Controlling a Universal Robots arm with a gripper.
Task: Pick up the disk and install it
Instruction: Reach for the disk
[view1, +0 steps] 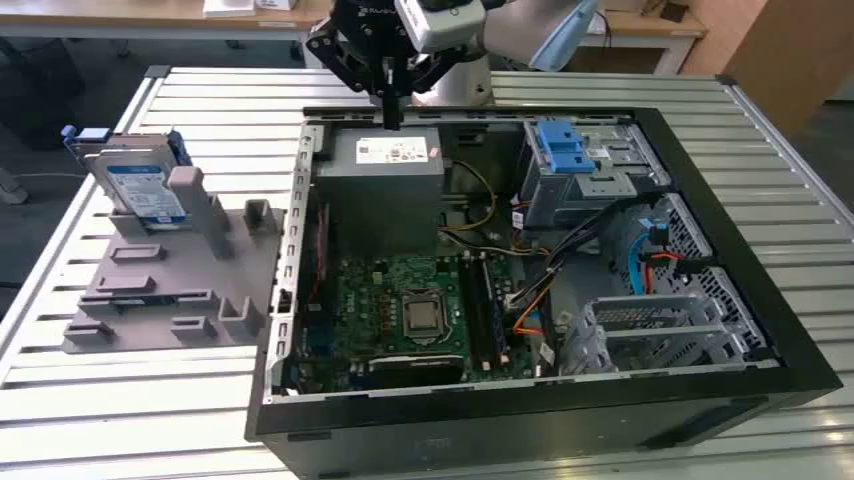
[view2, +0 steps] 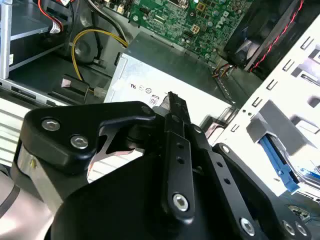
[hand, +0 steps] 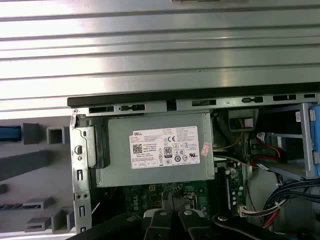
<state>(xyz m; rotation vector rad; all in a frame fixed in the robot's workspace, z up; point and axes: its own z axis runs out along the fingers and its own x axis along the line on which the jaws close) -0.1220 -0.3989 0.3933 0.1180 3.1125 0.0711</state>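
Note:
The disk (view1: 140, 190), silver with a white-and-blue label in a blue carrier, stands upright in a grey holder (view1: 160, 290) on the table at the exterior view's left. My gripper (view1: 391, 112) hangs well to its right, over the back edge of the open computer case (view1: 534, 400), just above the grey power supply (view1: 387, 165). Its black fingers (view2: 175, 125) are shut together with nothing between them. In both wrist views the power supply (hand: 157, 150) lies right below the fingertips (hand: 165, 220).
Inside the case are the green motherboard (view1: 414, 300), a drive bay with a blue latch (view1: 567, 150), coloured cables (view1: 641, 250) and a metal cage (view1: 654, 330). The slatted metal table (view1: 200, 100) surrounds the case. The grey holder's blocks (hand: 30, 165) flank the case wall.

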